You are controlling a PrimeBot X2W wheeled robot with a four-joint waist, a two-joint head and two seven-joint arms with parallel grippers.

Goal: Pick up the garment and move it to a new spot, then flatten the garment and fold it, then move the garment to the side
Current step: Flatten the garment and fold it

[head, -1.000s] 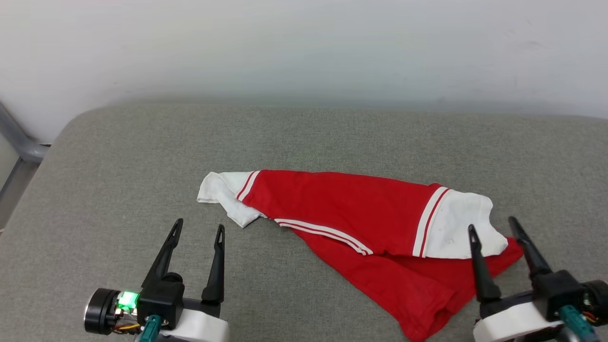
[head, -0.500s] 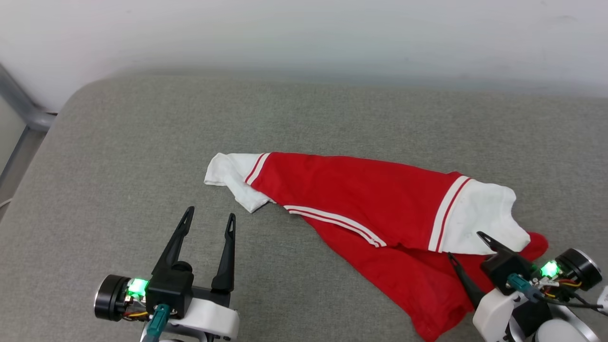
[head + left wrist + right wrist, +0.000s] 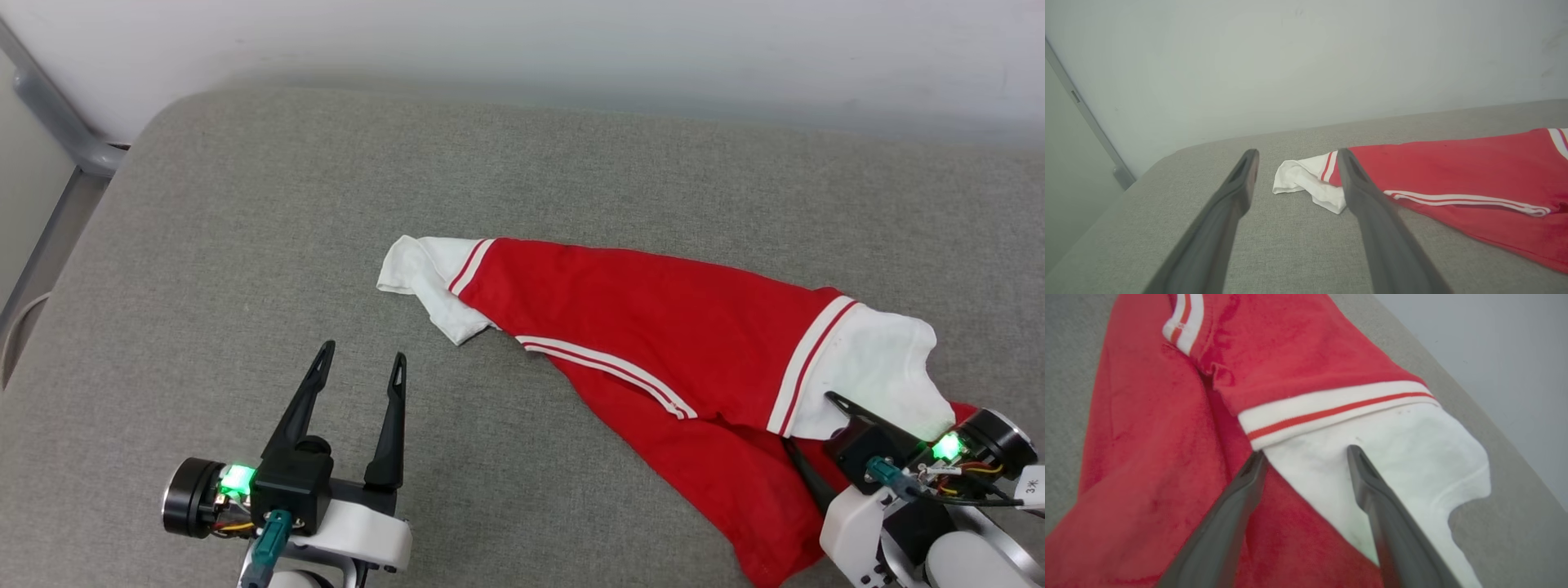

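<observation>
Loosely, the red garment (image 3: 653, 327) lies crumpled on coarse grey upholstery (image 3: 245, 245).

Bare, lab-like room: a grey fabric pad (image 3: 245, 204) against a plain white wall (image 3: 522, 41) at the far side, a grey metal rail (image 3: 86, 149) far left.

Garment (image 3: 653, 327) on the cushion (image 3: 245, 245); left hand (image 3: 363, 359) apart to its left; right hand (image 3: 807, 419) over its right end.
</observation>
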